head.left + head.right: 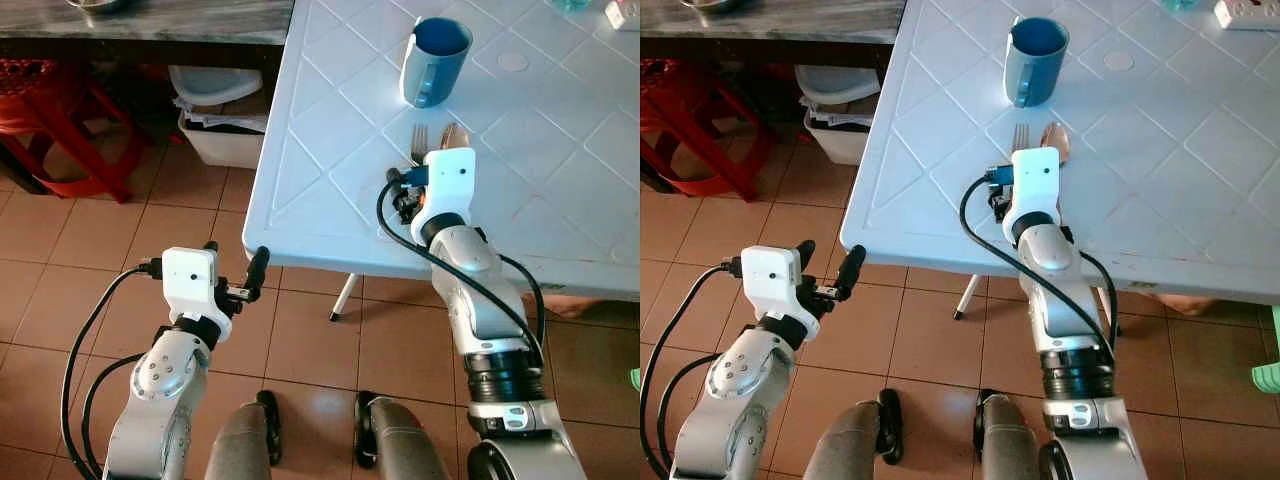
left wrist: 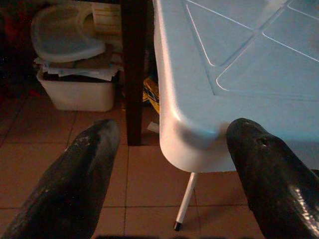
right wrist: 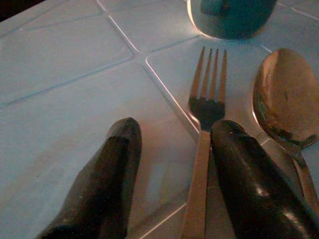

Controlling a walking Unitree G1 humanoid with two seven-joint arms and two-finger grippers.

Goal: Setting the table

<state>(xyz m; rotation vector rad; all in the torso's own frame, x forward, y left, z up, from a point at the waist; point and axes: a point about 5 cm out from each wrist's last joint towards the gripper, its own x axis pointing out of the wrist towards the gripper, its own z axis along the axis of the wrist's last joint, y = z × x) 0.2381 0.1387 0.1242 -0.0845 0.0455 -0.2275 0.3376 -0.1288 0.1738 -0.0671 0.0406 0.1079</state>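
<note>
From the head views, the right gripper is hovering low over the pale blue moulded plastic table, where a slim silver metal fork and a copper-toned metal spoon are lying side by side just before a blue ceramic mug. The left gripper is idling off the table's corner, fingers apart.

In the right wrist view, the fingers are standing spread, the fork's handle lying between them beside one finger. The fork looks stiff, light, slippery and flat-lying; pinching mid-handle across its edges seems best
</note>
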